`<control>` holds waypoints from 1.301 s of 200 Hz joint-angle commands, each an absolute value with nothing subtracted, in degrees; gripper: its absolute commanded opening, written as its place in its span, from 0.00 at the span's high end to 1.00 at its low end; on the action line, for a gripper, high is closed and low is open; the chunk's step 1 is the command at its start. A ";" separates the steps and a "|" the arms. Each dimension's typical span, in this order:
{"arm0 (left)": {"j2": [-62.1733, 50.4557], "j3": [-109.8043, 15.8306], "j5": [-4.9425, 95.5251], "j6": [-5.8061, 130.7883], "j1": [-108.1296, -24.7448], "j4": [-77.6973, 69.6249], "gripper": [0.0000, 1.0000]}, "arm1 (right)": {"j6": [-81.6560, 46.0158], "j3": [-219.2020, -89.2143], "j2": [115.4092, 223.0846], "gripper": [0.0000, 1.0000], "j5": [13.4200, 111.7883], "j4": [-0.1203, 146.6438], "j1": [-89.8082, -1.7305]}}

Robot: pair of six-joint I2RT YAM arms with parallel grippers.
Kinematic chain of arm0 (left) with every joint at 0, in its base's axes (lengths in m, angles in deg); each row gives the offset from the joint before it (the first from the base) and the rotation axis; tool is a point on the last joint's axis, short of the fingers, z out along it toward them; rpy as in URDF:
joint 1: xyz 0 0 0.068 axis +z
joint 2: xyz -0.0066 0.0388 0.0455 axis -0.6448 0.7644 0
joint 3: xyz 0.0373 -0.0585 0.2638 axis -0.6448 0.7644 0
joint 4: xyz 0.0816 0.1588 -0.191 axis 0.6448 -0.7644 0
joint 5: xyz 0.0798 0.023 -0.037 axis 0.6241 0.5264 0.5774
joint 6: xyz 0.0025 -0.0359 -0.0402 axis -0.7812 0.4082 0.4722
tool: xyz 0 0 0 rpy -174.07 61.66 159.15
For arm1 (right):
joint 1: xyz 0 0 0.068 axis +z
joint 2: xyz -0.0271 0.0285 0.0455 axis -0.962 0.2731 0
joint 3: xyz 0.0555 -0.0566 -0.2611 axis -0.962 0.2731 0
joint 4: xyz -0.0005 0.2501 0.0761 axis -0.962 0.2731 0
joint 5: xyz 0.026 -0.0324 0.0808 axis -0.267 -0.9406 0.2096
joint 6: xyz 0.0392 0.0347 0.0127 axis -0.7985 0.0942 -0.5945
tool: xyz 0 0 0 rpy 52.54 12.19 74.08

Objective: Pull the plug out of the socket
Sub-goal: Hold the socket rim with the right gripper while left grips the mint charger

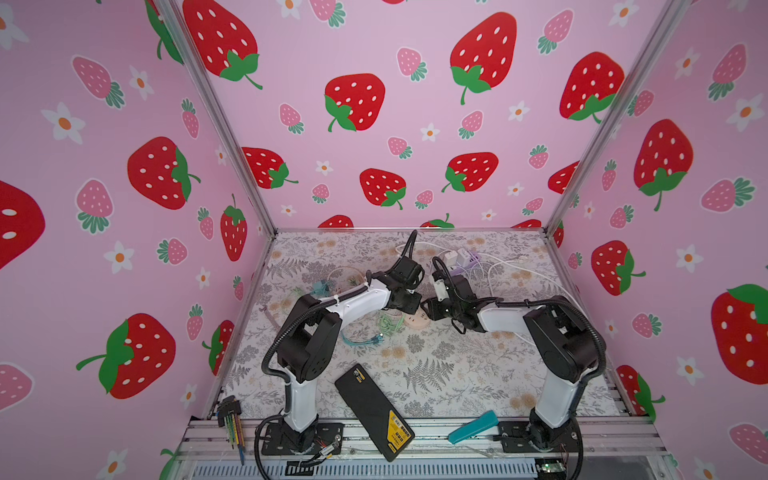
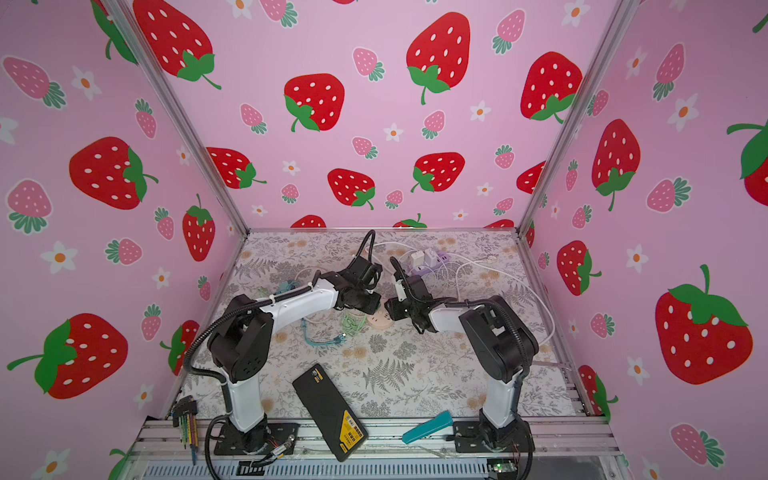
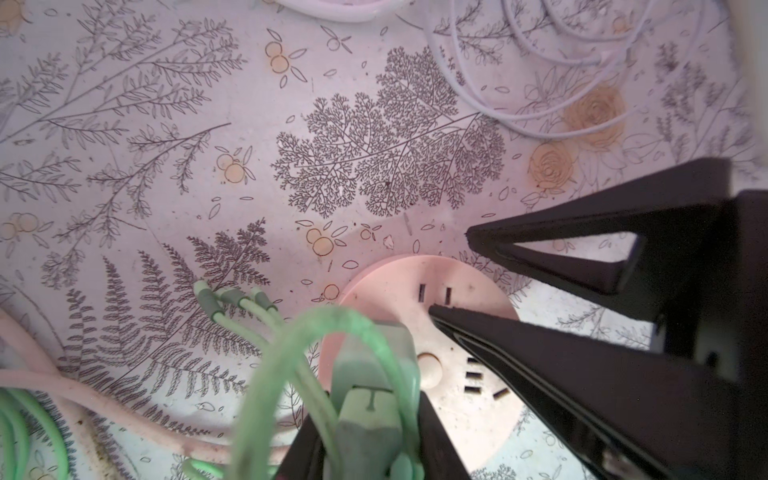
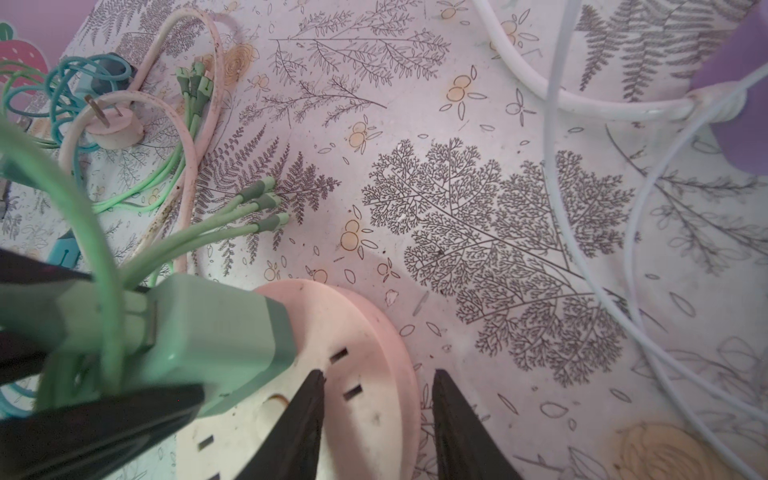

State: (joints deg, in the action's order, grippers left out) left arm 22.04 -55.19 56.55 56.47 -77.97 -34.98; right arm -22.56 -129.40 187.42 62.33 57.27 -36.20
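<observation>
pink round socket (image 4: 365, 332) sits mid-table (image 1: 457, 374). left gripper (image 3: 370, 436) is clamped on the green plug (image 4: 216, 328), which looks still seated. right gripper (image 4: 378, 374) is open astride the socket's rim. the pull-out remains.

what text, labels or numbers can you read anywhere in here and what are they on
Yellow label on the black case: printed text, too small to read.
Green plug and pink socket: no legible lettering.
No text here can be quoted.
</observation>
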 commanded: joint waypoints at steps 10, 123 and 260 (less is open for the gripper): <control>22.19 -57.60 71.08 56.26 -78.44 -41.01 0.90 | -20.77 -126.83 192.09 0.56 60.28 70.85 -36.45; 20.87 -56.29 63.33 58.72 -78.82 -35.91 0.90 | -20.18 -127.75 193.57 0.56 60.24 71.99 -36.47; 18.48 -55.76 51.70 61.30 -73.98 -33.75 0.90 | -19.90 -127.93 194.05 0.56 59.93 72.81 -36.36</control>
State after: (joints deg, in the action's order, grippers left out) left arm 21.43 -55.17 51.39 59.25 -74.61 -36.27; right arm -21.64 -131.15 188.84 63.36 57.40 -36.20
